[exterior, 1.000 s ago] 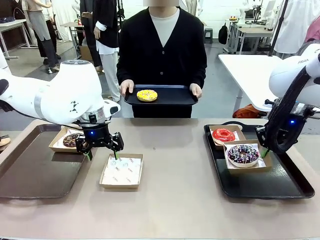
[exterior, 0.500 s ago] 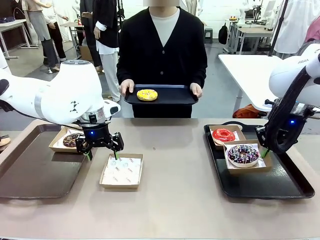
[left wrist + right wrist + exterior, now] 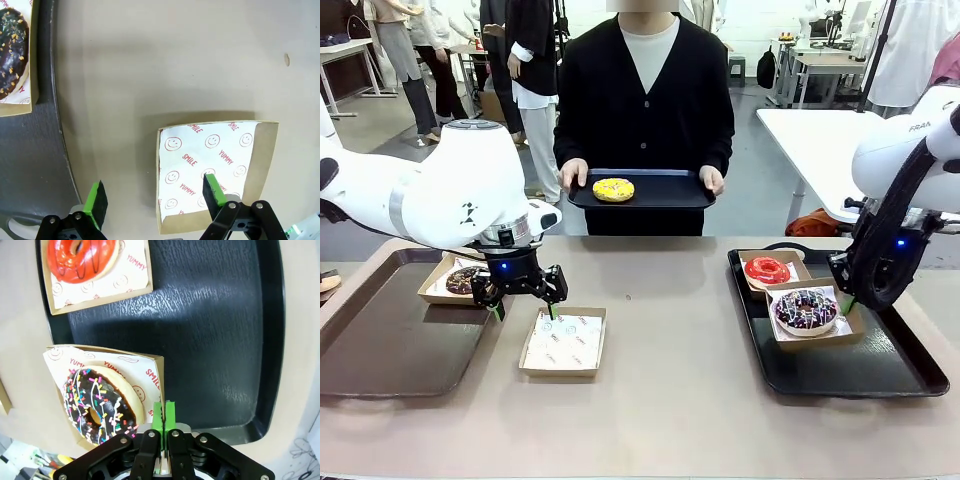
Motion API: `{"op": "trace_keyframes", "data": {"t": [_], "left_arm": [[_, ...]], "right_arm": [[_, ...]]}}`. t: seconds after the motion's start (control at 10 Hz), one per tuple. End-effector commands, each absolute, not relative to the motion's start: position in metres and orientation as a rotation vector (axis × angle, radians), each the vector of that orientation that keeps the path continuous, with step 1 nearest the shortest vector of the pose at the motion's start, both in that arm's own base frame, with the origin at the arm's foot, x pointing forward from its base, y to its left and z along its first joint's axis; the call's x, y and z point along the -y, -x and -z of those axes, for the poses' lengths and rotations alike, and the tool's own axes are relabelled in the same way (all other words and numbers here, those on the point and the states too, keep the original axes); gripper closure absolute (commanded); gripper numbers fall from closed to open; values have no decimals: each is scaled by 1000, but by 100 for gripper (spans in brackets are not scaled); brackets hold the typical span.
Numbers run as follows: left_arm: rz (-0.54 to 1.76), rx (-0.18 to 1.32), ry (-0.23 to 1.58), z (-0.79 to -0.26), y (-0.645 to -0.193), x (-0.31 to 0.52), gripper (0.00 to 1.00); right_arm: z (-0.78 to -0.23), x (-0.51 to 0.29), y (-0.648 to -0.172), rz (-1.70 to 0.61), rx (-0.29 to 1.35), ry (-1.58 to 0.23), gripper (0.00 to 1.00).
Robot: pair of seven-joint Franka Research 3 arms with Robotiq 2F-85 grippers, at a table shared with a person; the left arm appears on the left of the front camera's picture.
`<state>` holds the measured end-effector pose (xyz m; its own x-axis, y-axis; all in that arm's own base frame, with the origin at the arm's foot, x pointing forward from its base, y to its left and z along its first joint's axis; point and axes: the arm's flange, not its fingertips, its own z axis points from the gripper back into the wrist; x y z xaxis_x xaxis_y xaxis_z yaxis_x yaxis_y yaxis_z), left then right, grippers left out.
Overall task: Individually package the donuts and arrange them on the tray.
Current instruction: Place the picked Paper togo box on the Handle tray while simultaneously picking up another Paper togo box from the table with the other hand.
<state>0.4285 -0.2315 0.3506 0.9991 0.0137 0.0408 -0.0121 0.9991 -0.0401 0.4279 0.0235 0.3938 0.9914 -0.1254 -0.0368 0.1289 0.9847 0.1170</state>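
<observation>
My left gripper (image 3: 521,306) hangs open above the table, one finger over the left edge of an empty paper-lined box (image 3: 563,340); in the left wrist view the gripper (image 3: 156,196) straddles that box's (image 3: 220,155) edge. A dark chocolate donut (image 3: 466,279) lies boxed on the left tray (image 3: 380,350). On the right tray (image 3: 880,370) sit a boxed red-glazed donut (image 3: 767,269) and a boxed dark sprinkled donut (image 3: 805,307). My right gripper (image 3: 164,416) is shut, its tips against the sprinkled donut's (image 3: 98,403) box wall. A person holds a small tray (image 3: 665,192) with a yellow donut (image 3: 613,189).
The person stands at the far edge of the table, both hands on the small tray. Bare tabletop (image 3: 670,330) lies between the two trays. The near part of the right tray (image 3: 215,340) and most of the left tray (image 3: 30,165) hold nothing.
The right arm has shifted slightly to the left, and the sprinkled donut's box has moved a little with it. The left arm has stayed still.
</observation>
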Motion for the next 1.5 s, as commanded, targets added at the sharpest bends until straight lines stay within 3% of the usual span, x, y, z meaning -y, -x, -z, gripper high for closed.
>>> {"op": "trace_keyframes", "data": {"t": [0.0, 1.4], "left_arm": [[-17, 53, -10, -352, -417, 244, 0], [-118, 23, -4, -331, -419, 260, 0]], "right_arm": [[-396, -25, -425, 128, 26, -102, 98], [-365, -33, -440, 65, -30, -119, 98]]}}
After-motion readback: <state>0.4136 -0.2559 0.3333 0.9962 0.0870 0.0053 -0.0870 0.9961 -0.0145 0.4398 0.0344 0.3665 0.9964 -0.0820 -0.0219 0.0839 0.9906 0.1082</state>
